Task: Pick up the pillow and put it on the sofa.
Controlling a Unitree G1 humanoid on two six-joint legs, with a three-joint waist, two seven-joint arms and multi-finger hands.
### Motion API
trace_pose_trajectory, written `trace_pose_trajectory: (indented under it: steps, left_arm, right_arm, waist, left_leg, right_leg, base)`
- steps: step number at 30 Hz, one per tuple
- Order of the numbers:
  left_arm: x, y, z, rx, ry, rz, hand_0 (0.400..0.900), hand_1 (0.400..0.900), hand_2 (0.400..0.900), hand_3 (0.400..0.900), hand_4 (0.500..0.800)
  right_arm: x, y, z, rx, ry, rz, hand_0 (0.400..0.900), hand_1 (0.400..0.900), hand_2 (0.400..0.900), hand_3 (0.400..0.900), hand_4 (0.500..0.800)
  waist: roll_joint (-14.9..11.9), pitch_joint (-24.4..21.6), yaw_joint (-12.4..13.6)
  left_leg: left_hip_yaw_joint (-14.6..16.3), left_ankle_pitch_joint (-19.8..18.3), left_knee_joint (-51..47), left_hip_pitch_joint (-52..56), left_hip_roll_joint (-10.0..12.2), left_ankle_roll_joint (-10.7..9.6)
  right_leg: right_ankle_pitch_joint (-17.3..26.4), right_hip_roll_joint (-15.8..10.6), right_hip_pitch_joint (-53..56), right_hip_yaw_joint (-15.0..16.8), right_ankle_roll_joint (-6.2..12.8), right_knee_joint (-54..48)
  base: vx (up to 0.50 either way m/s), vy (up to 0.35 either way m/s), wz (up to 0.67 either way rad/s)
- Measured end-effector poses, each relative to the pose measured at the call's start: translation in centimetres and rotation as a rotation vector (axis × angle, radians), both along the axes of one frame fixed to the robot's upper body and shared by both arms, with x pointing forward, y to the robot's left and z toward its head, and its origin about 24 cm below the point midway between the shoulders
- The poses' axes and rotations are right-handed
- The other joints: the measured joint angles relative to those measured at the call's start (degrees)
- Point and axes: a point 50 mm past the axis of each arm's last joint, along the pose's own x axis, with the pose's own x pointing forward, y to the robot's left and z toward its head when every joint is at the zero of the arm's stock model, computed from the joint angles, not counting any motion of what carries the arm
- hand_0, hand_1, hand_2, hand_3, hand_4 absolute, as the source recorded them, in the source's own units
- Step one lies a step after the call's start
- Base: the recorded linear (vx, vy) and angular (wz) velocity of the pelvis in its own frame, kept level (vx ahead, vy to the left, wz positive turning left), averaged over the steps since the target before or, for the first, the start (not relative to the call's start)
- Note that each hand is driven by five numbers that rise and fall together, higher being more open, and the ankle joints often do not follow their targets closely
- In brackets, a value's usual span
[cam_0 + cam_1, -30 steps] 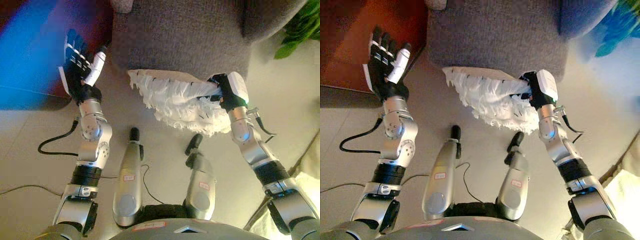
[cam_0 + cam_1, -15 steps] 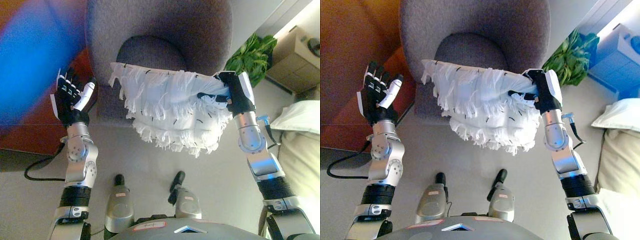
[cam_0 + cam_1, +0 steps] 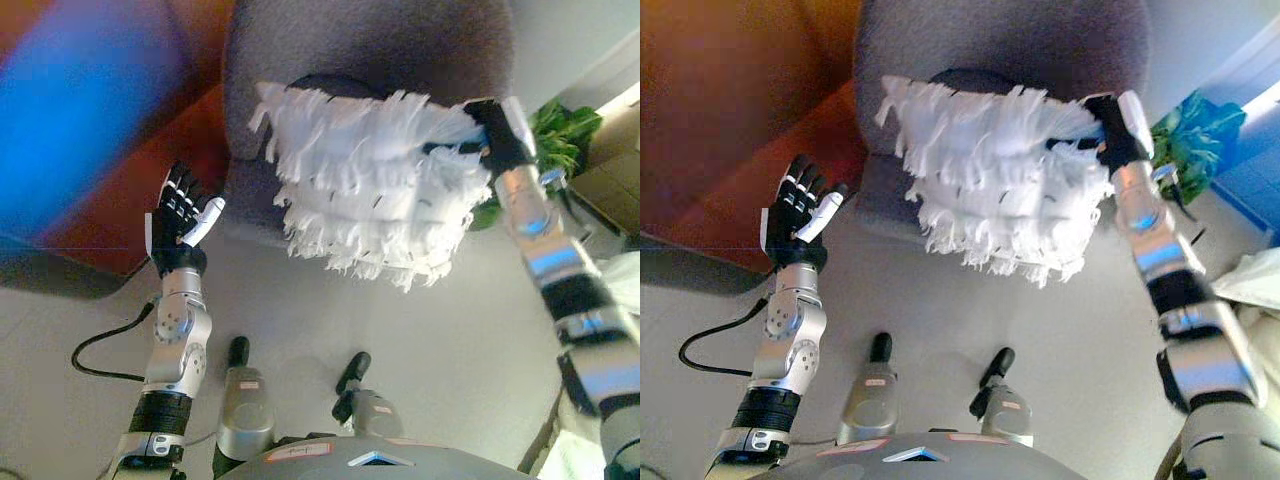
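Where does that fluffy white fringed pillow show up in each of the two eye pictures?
Left eye view: the white fringed pillow hangs upper centre, right of the middle, held at its right end by the right hand.
Right eye view: the pillow sits upper centre, nearer the middle.
Shared landmark: the grey sofa directly behind it, with the green plant to the right.

Pillow [image 3: 375, 195]: white, shaggy fringe w/ small black flecks. Sofa [image 3: 380, 45]: grey, prob. a darker grey seat cushion. Cabinet [image 3: 730, 130] at left: reddish-brown wood. Floor [image 3: 440, 330]: pale grey-beige. Plant [image 3: 560, 135] at right: green leaves. Left hand [image 3: 800, 222]: black w/ white thumb. Right hand [image 3: 1115, 130]: black, white cover.
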Motion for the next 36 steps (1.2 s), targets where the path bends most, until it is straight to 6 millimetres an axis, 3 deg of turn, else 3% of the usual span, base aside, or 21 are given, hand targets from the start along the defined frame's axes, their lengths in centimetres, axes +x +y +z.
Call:
trace_pose_trajectory:
  steps: [4, 5, 6, 10, 14, 21, 26, 30, 33, 36]
  left_arm:
    - [0.2, -0.7, -0.2, -0.036, 0.003, -0.040, 0.900, 0.900, 0.900, 0.900, 0.800]
    - [0.2, -0.8, -0.2, -0.046, 0.005, -0.052, 0.900, 0.900, 0.900, 0.900, 0.800]
    - [0.4, -1.1, -0.1, -0.052, 0.000, -0.067, 0.900, 0.900, 0.900, 0.900, 0.800]
    - [0.9, -1.2, 0.6, -0.022, -0.021, -0.117, 0.900, 0.900, 0.900, 0.900, 0.800]
    - [1.1, -1.2, 0.9, 0.008, -0.024, -0.144, 0.900, 0.900, 0.900, 0.900, 0.800]
    - [1.5, -2.2, 1.1, 0.019, -0.029, -0.192, 0.900, 0.900, 0.900, 0.900, 0.800]
    - [1.5, -2.1, 1.1, 0.025, -0.020, -0.188, 0.900, 0.900, 0.900, 0.900, 0.800]
    - [1.2, -1.5, 0.6, 0.055, 0.027, -0.188, 0.900, 0.900, 0.900, 0.900, 0.800]
    - [1.1, -1.4, 0.4, 0.072, 0.051, -0.190, 0.900, 0.900, 0.900, 0.900, 0.800]
    - [0.9, -1.2, 0.0, 0.076, 0.075, -0.183, 0.900, 0.900, 0.900, 0.900, 0.800]
  right_arm:
    - [1.1, -4.2, 3.5, 0.012, 0.007, -0.211, 0.400, 0.400, 0.400, 0.400, 0.500]
    - [0.8, -5.4, 4.0, 0.016, 0.004, -0.258, 0.594, 0.594, 0.594, 0.594, 0.616]
    - [0.7, -6.4, 4.9, 0.006, 0.015, -0.314, 0.900, 0.900, 0.900, 0.900, 0.800]
    - [-0.2, -8.9, 6.6, 0.085, 0.002, -0.434, 0.900, 0.900, 0.900, 0.900, 0.800]
    - [0.1, -8.2, 8.7, 0.169, -0.088, -0.414, 0.900, 0.900, 0.900, 0.900, 0.800]
    - [0.2, -7.8, 10.1, 0.307, -0.204, -0.420, 0.900, 0.900, 0.900, 0.900, 0.800]
    - [1.2, -5.1, 11.2, 0.382, -0.273, -0.309, 0.900, 0.900, 0.900, 0.900, 0.800]
    - [1.9, -0.7, 10.9, 0.470, -0.338, -0.105, 0.900, 0.900, 0.900, 0.900, 0.800]
    - [1.5, 2.9, 9.1, 0.518, -0.353, 0.056, 0.900, 0.900, 0.900, 0.900, 0.800]
    - [0.1, 5.5, 5.1, 0.589, -0.303, 0.165, 0.900, 0.900, 0.900, 0.900, 0.800]
  waist:
    - [2.53, 1.65, 3.37]
    - [3.30, 2.18, 5.30]
    - [4.12, 2.62, 5.95]
    - [5.23, 3.32, 8.75]
    - [5.24, 3.36, 8.73]
    - [5.08, 3.45, 8.37]
    - [4.85, 3.52, 7.58]
    - [3.83, 2.84, 4.75]
    - [2.93, 2.05, 2.58]
    - [2.44, 1.20, 0.47]
  left_leg:
    - [-3.71, 2.71, -2.47, -3.02, 0.48, -0.71]
    - [-4.51, 3.35, -3.30, -3.30, 0.51, -0.82]
    - [-5.58, 3.64, -3.42, -4.01, 0.51, -0.88]
    - [-7.84, 4.47, -4.56, -5.04, 0.45, -1.17]
    - [-8.42, 4.66, -4.91, -4.84, 0.35, -1.20]
    - [-8.16, 4.63, -5.00, -1.71, 0.23, -1.16]
    - [-6.30, 4.53, -5.04, 0.97, 0.50, -1.07]
    - [-4.80, 4.37, -5.71, 2.68, 0.45, -0.74]
    - [-2.98, 4.29, -6.55, 4.20, 0.22, -0.62]
    - [-0.76, 3.89, -7.42, 6.43, -0.09, -0.27]
  right_leg:
    - [-0.27, 0.95, -1.53, -2.05, -0.33, -0.05]
    - [-0.50, 1.01, -1.66, -2.29, -0.36, -0.06]
    - [-0.53, 1.18, -1.64, -3.29, -0.36, -0.06]
    - [-1.40, 1.33, -1.41, -3.78, 0.25, -0.06]
    - [-1.52, 1.44, -0.91, -3.70, 0.43, -0.07]
    - [-1.57, 1.36, 2.21, -4.63, 0.45, -0.05]
    - [-1.75, 1.29, 3.54, -2.72, 0.15, -0.06]
    - [-1.68, 1.02, 3.81, -1.02, 0.20, -0.03]
    - [-1.53, 0.67, 3.61, 0.88, 0.37, -0.02]
    - [-1.51, 0.19, 3.84, 2.44, 0.39, 0.04]
  base:
    - [0.03, -0.108, 0.42]
    - [0.06, -0.132, 0.51]
    - [0.13, -0.116, 0.25]
    - [0.09, -0.065, 0.10]
    - [0.00, 0.000, 0.05]
    - [0.00, 0.021, -0.08]
    - [0.00, 0.068, -0.21]
    - [-0.04, 0.115, -0.36]
    - [-0.02, 0.097, -0.40]
    - [0.00, 0.078, -0.35]
